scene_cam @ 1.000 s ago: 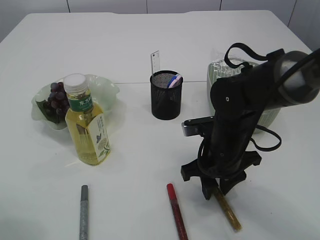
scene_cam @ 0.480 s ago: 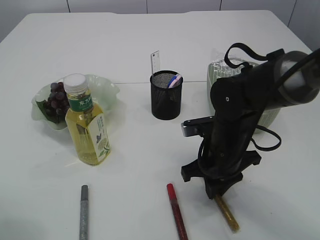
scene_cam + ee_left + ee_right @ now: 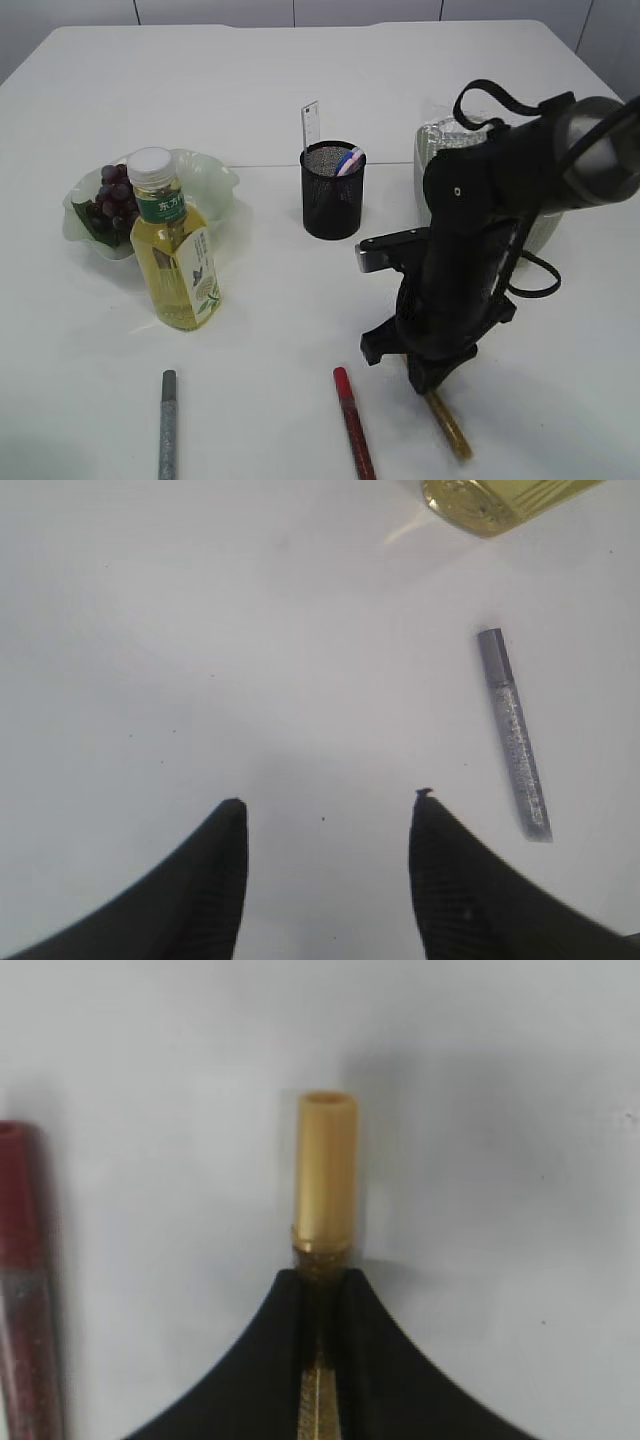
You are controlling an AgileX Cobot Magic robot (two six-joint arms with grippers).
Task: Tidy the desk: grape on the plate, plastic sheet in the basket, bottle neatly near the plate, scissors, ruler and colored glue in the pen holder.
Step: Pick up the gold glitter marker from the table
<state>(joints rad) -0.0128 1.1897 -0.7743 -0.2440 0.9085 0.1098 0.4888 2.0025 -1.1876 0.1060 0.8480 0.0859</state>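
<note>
The right gripper (image 3: 322, 1290) is closed on the gold glue stick (image 3: 325, 1185), its two black fingers pinching the glittery barrel just below the pale yellow cap; in the exterior view the stick's lower end (image 3: 447, 424) slants out beneath the gripper at the front of the white bench (image 3: 300, 90). A red glue stick (image 3: 352, 421) lies just to its left. The left gripper (image 3: 325, 815) hangs about half open over bare bench, holding nothing, with a silver glue stick (image 3: 514, 732) lying to its right. The bottle (image 3: 174, 243) stands in front of the plate (image 3: 215, 180) with the grapes (image 3: 113, 198). The mesh pen holder (image 3: 333, 190) holds the ruler (image 3: 311, 124). The basket (image 3: 436, 145) sits behind the right arm
</note>
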